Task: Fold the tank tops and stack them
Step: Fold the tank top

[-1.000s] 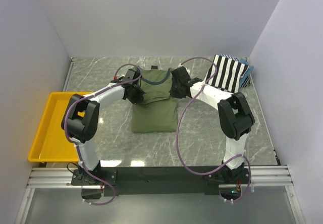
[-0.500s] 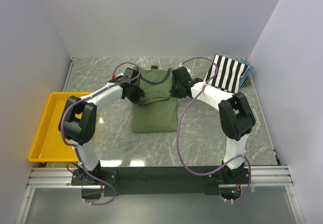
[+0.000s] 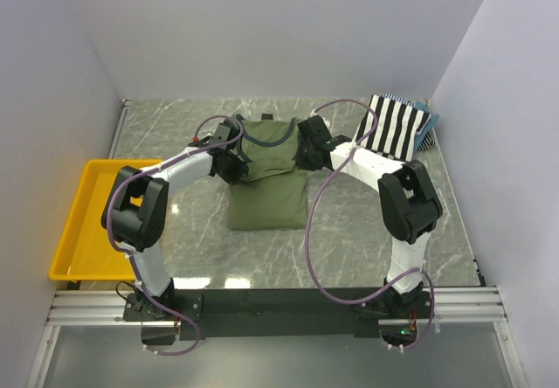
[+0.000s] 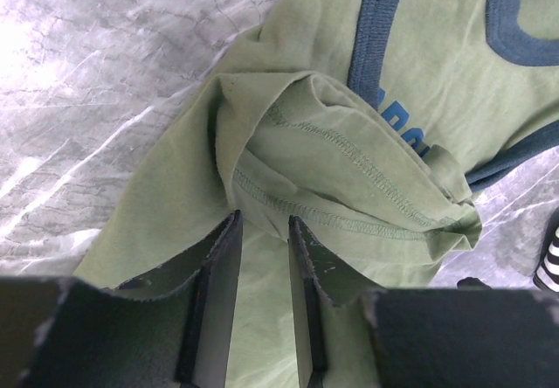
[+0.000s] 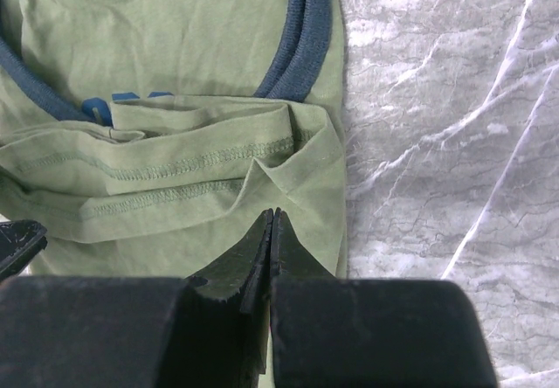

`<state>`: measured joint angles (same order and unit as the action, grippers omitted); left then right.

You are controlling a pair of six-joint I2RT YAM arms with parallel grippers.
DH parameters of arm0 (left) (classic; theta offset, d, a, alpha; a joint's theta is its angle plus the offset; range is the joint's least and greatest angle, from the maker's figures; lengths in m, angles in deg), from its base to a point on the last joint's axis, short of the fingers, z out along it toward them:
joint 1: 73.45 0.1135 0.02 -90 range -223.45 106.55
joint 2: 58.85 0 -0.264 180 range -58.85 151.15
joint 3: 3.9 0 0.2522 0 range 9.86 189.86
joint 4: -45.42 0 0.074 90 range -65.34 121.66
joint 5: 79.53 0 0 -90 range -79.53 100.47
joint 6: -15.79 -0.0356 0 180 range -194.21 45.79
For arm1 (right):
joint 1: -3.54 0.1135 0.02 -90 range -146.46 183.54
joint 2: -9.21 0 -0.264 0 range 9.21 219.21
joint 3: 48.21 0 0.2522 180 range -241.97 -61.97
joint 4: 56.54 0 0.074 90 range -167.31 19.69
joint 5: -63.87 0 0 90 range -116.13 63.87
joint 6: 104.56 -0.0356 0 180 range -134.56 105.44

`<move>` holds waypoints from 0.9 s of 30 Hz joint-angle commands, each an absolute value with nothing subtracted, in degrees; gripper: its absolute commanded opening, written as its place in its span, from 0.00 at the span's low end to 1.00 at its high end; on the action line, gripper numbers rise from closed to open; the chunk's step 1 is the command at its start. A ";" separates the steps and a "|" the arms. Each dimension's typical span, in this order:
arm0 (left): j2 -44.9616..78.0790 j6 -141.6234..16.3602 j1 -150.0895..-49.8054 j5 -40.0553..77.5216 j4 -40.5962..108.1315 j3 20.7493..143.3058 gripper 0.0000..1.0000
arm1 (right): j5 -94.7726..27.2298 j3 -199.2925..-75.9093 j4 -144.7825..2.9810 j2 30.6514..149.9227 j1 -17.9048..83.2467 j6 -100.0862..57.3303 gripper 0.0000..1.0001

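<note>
Olive tank top (image 3: 266,197) mid-surface, hem end brought up over the chest print, hem bunched and uneven. Left fingers (image 4: 214,292) apart over the cloth at the hem's left end, nothing between them. Right fingers (image 5: 255,257) pressed together at its right end; can't tell if cloth is pinched. Striped tank top (image 3: 397,126) at far right corner; can't tell if it's folded. Looks like early stage: first fold roughly laid, further folds and stacking left.
</note>
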<state>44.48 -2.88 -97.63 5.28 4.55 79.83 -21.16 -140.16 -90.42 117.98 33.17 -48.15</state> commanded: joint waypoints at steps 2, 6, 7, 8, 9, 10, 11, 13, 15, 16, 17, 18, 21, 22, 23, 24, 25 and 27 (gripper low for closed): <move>43.54 -1.88 -97.53 5.81 5.74 80.43 0.33 | -20.33 -139.40 -88.85 114.59 32.72 -48.49 0.00; 43.02 -1.88 -97.53 5.90 6.09 79.73 0.33 | -20.24 -139.05 -88.68 114.59 32.72 -48.40 0.00; 42.76 -1.88 -97.53 5.90 6.17 79.64 0.33 | -20.24 -138.96 -88.76 114.67 32.72 -48.40 0.00; 42.58 -1.96 -97.53 5.99 5.91 79.56 0.34 | -20.33 -138.96 -88.68 114.67 32.72 -48.49 0.00; 42.40 -2.23 -97.53 5.99 5.82 79.56 0.34 | -20.33 -138.96 -88.67 114.68 32.72 -48.58 0.00; 42.32 -2.40 -97.53 5.99 5.74 79.56 0.35 | -20.33 -138.87 -88.67 114.50 32.64 -48.49 0.00; 42.05 -2.40 -97.53 5.82 5.65 79.56 0.36 | -20.42 -138.78 -88.59 114.50 32.72 -48.58 0.00; 41.79 -2.58 -97.53 5.73 5.47 79.38 0.36 | -20.42 -138.70 -88.41 114.06 32.81 -48.66 0.00; 41.61 -2.76 -97.53 5.64 5.30 79.21 0.37 | -20.59 -138.70 -88.41 113.89 32.81 -48.66 0.00; 41.52 -2.67 -97.53 5.64 5.21 78.94 0.37 | -20.51 -138.70 -88.50 113.80 32.81 -48.66 0.00; 41.44 -2.84 -97.53 5.64 5.21 78.77 0.37 | -20.51 -138.70 -88.59 113.80 32.90 -48.66 0.00; 41.44 -2.67 -97.53 5.55 5.30 78.68 0.37 | -20.51 -138.70 -88.59 113.88 32.90 -48.66 0.00; 41.35 -2.84 -97.53 5.55 5.03 78.50 0.37 | -20.50 -138.43 -88.41 113.71 32.73 -48.75 0.00; 41.35 -2.84 -97.53 5.55 4.95 78.41 0.36 | -20.59 -138.43 -88.41 113.80 32.81 -48.75 0.00; 41.35 -2.84 -97.53 5.55 4.95 78.41 0.36 | -20.51 -138.43 -88.32 113.80 32.90 -48.84 0.00; 41.35 -2.93 -97.53 5.55 5.12 78.33 0.36 | -20.59 -138.43 -88.32 113.80 32.81 -48.84 0.00; 41.52 -2.93 -97.53 5.81 5.29 78.41 0.36 | -20.59 -138.52 -88.41 113.80 32.81 -48.84 0.00; 41.87 -3.02 -97.53 5.99 5.03 78.76 0.36 | -20.68 -138.52 -88.41 113.71 32.81 -48.84 0.00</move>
